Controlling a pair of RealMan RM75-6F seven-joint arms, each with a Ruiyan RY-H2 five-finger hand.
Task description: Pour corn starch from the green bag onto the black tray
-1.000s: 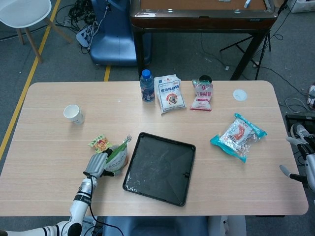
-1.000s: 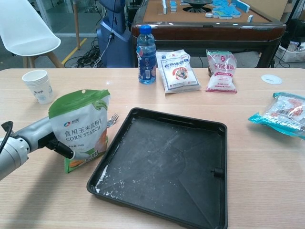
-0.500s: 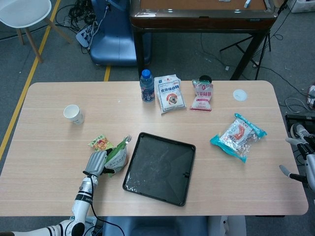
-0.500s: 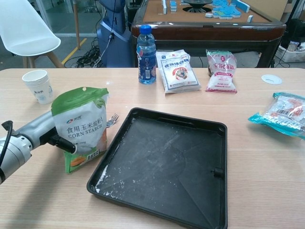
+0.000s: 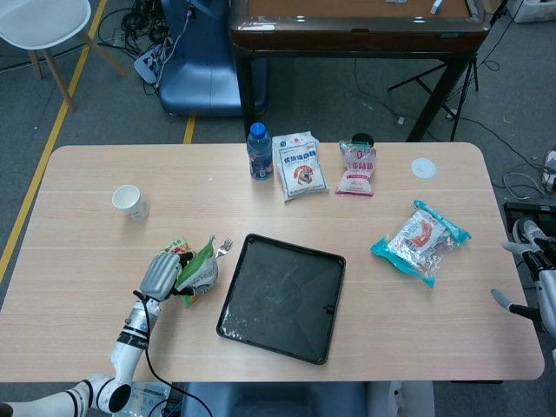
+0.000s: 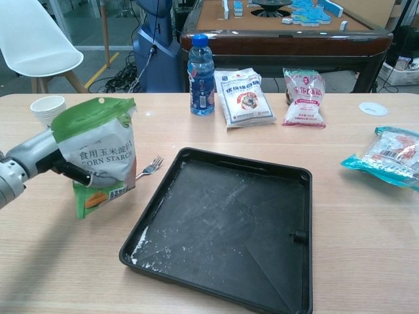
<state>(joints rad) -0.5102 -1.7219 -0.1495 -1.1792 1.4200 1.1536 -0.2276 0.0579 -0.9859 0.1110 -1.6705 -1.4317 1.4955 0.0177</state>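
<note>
Tray [image 6: 226, 229] sits flat at table centre, its long side running toward the robot, and lies to the right of the bag. Green corn starch bag [image 6: 97, 154] hangs just left of the tray's left rim, long axis near upright, top leaning slightly left (away from the tray). Left hand [image 5: 159, 274] grips it from the left; right hand [image 5: 532, 287] is far off at the table's right edge, grip state unclear.

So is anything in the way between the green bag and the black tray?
Nothing visible. The left hand holds the green bag just left of the black tray. A fork lies on the table beside the tray's left edge, low under the bag's path.
</note>
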